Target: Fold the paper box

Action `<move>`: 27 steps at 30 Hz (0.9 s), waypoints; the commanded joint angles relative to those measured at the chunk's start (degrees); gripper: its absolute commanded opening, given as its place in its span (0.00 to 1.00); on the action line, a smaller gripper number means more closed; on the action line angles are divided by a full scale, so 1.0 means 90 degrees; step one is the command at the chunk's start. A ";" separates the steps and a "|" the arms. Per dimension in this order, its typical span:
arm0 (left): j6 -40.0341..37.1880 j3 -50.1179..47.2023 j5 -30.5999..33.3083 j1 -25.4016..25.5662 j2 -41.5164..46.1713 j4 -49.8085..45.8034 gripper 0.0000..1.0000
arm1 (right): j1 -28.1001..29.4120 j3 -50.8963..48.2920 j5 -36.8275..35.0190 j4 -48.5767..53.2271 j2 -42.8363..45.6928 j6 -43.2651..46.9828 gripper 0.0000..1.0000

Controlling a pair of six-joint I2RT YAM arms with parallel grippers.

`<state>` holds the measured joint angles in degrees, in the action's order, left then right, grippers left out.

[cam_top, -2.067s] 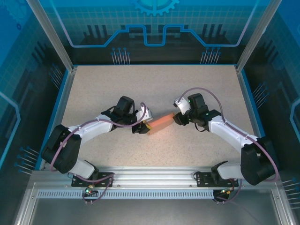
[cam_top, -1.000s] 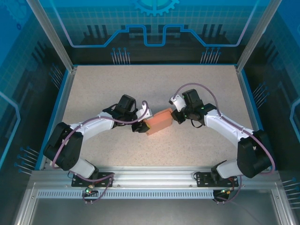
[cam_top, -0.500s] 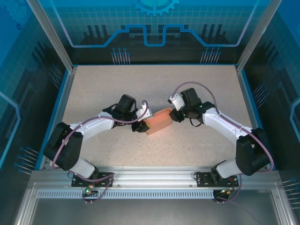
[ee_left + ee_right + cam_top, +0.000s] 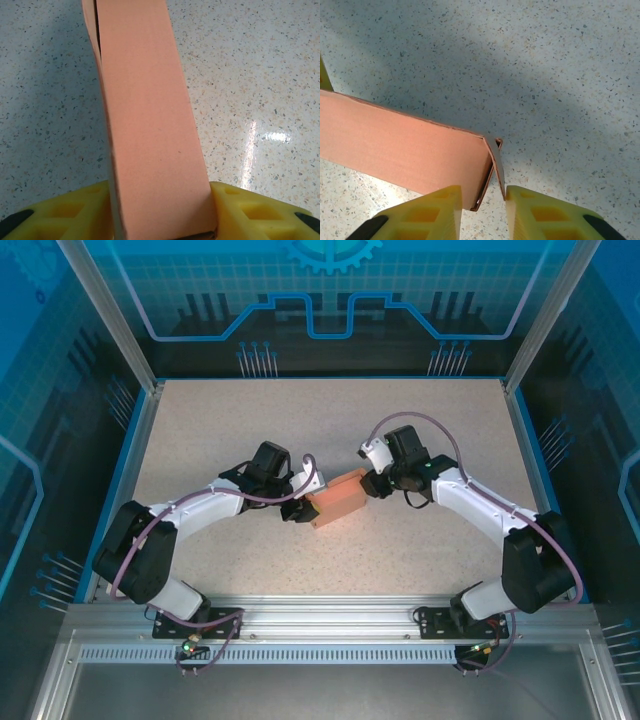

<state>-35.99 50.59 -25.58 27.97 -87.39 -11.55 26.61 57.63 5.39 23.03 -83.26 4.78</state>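
Observation:
The salmon-pink paper box [image 4: 338,498] lies as a small folded rectangular box between both arms at the table's middle. My left gripper [image 4: 303,504] is shut on its near-left end. In the left wrist view the box [image 4: 147,115] runs away from the yellow fingers [image 4: 250,212], clamped between them at my left gripper [image 4: 160,222]. My right gripper [image 4: 372,484] is at the far-right end. In the right wrist view that end of the box [image 4: 405,147] has its end flap [image 4: 496,162] slightly ajar, standing between the parted fingers [image 4: 542,215] of my right gripper [image 4: 482,200].
The speckled table [image 4: 220,430] is bordered by a blue rim and metal posts [image 4: 108,315] at the back corners. Both arm bases sit on the rail [image 4: 330,620] at the near edge.
The box has turned so a broader face shows from above. My right gripper has moved left and slightly back against the box's right end. The left gripper has kept its hold.

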 commanded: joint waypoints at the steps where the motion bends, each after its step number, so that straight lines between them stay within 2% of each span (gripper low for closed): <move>1: -0.0044 0.0136 0.0089 0.0008 -0.0065 -0.0163 0.50 | 0.0002 0.0261 -0.0041 0.0151 -0.0020 0.0082 0.32; 7: -0.0054 0.0141 0.0111 0.0012 -0.0046 -0.0172 0.50 | -0.0042 0.0389 0.0015 0.0256 -0.0093 0.0182 0.33; 12: -0.0053 0.0141 0.0136 0.0011 -0.0057 -0.0181 0.50 | -0.0057 0.0453 0.0157 0.0338 -0.0182 0.0202 0.23; 22: -0.0051 0.0160 0.0156 0.0010 -0.0065 -0.0186 0.50 | -0.0086 0.0506 0.0238 0.0405 -0.0243 0.0202 0.12; 27: -0.0018 0.0180 0.0187 0.0019 -0.0076 -0.0191 0.50 | -0.0091 0.0616 0.0261 0.0598 -0.0213 -0.0019 0.10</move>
<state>-35.99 50.68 -24.80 28.01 -87.39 -11.77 26.20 60.95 6.26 25.96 -84.84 6.00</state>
